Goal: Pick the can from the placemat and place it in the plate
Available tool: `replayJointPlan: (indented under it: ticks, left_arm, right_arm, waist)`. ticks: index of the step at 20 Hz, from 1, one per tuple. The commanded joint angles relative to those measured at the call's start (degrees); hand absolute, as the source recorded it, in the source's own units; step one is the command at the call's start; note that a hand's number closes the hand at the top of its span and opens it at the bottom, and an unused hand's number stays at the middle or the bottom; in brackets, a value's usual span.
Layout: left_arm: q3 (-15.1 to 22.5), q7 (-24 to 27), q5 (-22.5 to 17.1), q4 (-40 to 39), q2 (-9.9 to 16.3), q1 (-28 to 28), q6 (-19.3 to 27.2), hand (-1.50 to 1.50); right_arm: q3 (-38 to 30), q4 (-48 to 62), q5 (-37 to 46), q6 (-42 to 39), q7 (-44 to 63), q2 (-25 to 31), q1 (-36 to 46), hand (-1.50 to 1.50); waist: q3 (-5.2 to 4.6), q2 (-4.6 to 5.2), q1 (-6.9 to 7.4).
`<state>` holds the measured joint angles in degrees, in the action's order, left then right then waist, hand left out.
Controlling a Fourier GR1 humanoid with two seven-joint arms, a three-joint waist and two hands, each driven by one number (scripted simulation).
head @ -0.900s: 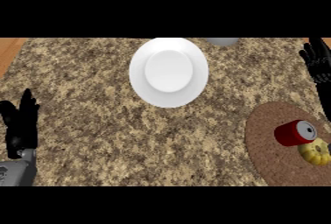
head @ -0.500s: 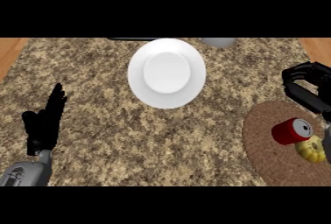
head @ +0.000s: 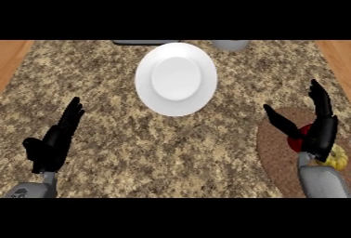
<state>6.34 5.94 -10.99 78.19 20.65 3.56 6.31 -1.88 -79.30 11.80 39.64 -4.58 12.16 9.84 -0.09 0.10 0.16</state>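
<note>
At three o'clock, the right hand [head: 319,129] hangs open over the brown placemat [head: 276,153], fingers straight and thumb spread wide, hiding most of the red can [head: 297,142], which lies on the mat just beneath the palm. A yellow object [head: 339,160] sits just beside the can, toward the right edge. At eight o'clock, the left hand [head: 56,141] rests open, fingers straight. The white plate [head: 176,78] stands bare at twelve o'clock on the speckled counter [head: 171,148], well apart from the can.
</note>
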Motion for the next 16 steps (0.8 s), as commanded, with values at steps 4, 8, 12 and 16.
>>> replayJointPlan:
  ticks: [4,8,12,16]
  left_arm:
    - [-0.1,1.7,1.3,-0.1,-1.4,-1.2,-0.8,0.00]
    - [-0.3,0.9,1.8,0.4,-1.6,-0.2,-0.5,0.00]
    - [-1.3,0.6,1.6,-0.3,-0.9,0.8,-1.0,0.00]
    - [-2.4,1.2,-0.1,1.0,0.7,-1.8,-3.5,0.00]
  right_arm:
    - [5.0,-15.2,16.2,9.2,13.6,-0.3,-11.1,-1.50]
    - [5.0,-18.2,24.2,0.3,29.0,4.4,-13.7,-1.50]
    - [8.1,-20.2,31.3,-9.3,41.6,5.4,-14.5,-1.50]
    - [6.3,-23.2,27.8,-23.8,50.1,12.3,-14.6,-1.50]
  waist:
    - [-0.01,-0.32,-0.87]
    - [-0.13,-0.41,-1.35]
    - [-0.18,-0.24,-0.80]
    - [-0.09,-0.30,-0.10]
